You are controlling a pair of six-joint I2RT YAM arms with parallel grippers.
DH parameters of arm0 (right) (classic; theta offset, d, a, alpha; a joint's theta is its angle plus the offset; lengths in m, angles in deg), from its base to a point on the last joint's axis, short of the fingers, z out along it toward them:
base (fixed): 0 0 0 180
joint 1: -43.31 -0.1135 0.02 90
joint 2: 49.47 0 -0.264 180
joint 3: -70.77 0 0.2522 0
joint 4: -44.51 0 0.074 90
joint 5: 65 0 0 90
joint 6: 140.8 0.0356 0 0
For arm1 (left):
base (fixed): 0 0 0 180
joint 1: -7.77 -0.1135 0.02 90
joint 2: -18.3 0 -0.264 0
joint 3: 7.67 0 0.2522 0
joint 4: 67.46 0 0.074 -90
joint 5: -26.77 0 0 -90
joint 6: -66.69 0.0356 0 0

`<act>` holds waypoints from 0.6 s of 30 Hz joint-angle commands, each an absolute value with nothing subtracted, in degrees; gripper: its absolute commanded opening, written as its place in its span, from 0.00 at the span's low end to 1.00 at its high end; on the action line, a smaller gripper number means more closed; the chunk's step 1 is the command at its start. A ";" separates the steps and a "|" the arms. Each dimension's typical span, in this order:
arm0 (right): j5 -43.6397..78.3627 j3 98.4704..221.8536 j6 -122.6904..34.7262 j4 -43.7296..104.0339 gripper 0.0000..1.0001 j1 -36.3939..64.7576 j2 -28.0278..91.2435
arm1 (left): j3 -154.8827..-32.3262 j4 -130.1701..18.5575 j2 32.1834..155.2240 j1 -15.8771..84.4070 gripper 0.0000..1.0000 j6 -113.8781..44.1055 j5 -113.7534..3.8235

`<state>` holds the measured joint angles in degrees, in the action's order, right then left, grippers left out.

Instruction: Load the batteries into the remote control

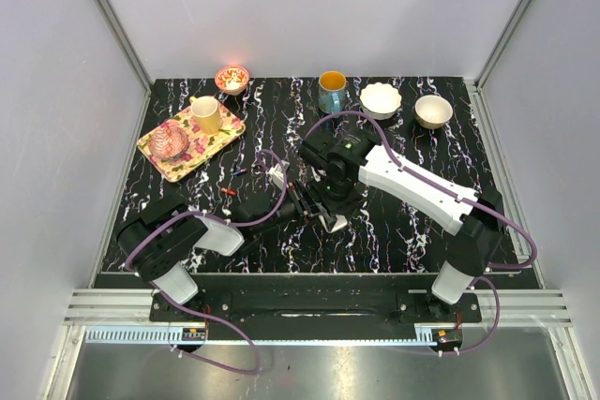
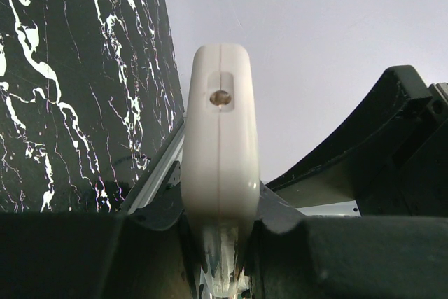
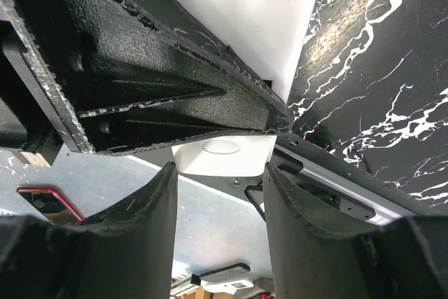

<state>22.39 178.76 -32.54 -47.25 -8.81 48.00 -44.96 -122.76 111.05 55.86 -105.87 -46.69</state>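
Top view: both arms reach to the middle of the black marbled worktop [image 1: 422, 138]. The left gripper [image 1: 307, 205] and right gripper [image 1: 328, 214] meet there, with a small pale part of the remote control [image 1: 334, 224] showing at their tips. A tiny reddish stick, apparently the reddish battery [image 1: 228, 192], lies on the worktop beside the left arm; too small to confirm. Left wrist view: the remote control [image 2: 219, 124] is seen edge-on, its narrow white end with a small round emitter pointing away from the camera. The left fingers [image 2: 155, 213] are closed on its two flat faces near the lower end. Right wrist view: the right fingers [image 3: 140, 222] stand partly apart. White plastic with a ribbed oval mark, seemingly the remote control's back [image 3: 224, 155], spans the gap at their tips. Cannot tell whether they press on it. A black finger of the left gripper [image 3: 161, 89] crosses just above.
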 commanded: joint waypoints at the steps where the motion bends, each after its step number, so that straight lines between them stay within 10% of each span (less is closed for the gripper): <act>1: 23.95 178.83 -32.43 -42.55 0.17 -7.84 47.73 | -47.28 -138.34 110.14 56.90 0.00 -106.63 -42.75; 18: 24.48 179.62 -32.16 -44.13 0.39 -7.84 46.77 | -46.75 -138.17 110.67 56.90 0.00 -106.19 -43.62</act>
